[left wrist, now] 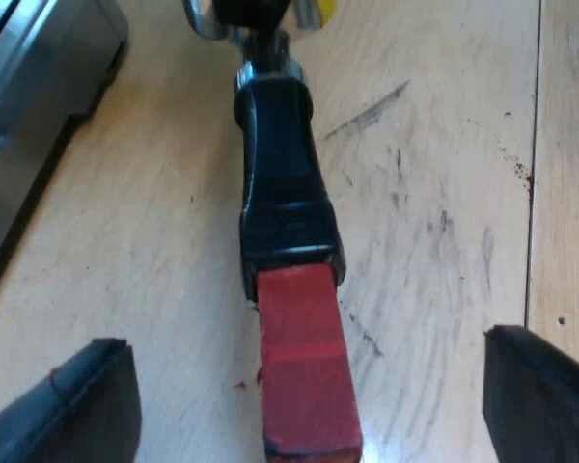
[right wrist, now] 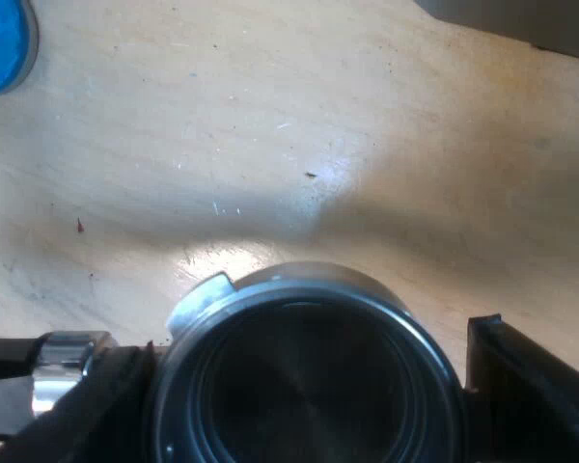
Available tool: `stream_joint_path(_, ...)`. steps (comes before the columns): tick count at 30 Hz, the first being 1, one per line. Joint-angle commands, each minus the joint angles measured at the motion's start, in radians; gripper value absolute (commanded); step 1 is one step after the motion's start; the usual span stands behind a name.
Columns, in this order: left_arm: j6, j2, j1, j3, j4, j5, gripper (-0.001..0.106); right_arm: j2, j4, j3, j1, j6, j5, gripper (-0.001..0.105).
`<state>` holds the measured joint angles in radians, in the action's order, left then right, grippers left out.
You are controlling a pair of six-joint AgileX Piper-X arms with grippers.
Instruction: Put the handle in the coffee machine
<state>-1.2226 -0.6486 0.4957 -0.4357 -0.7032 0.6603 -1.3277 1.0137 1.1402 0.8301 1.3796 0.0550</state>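
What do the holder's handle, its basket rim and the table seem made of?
Handle: probably moulded plastic, black and glossy, with highlights along its edges. Its red end looks matte, perhaps rubber or tape. Basket rim: metal, smooth and shiny, catching the light. Table: pale wood or wood laminate, with grain lines and dark scuffs.

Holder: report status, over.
Holder on table, not in machine. Left gripper open astride its red end. Right gripper at its basket. Nothing blocking.
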Motion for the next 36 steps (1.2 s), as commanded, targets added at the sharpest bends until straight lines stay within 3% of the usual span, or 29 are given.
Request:
stream_joint_path(1,-0.010,-0.005,0.001,0.001,0.025,-0.007,0.074,0.019,0.002,0.008,0.002,0.001,0.009,0.000)
stream_joint_path(27,-0.028,-0.273,0.066,0.001,0.204,-0.037,0.074,0.019,0.002,0.008,0.002,0.001,0.009,0.000)
stream_joint_path(36,-0.002,-0.293,0.066,0.001,0.209,-0.037,0.074,0.019,0.002,0.008,0.002,0.001,0.009,0.000)
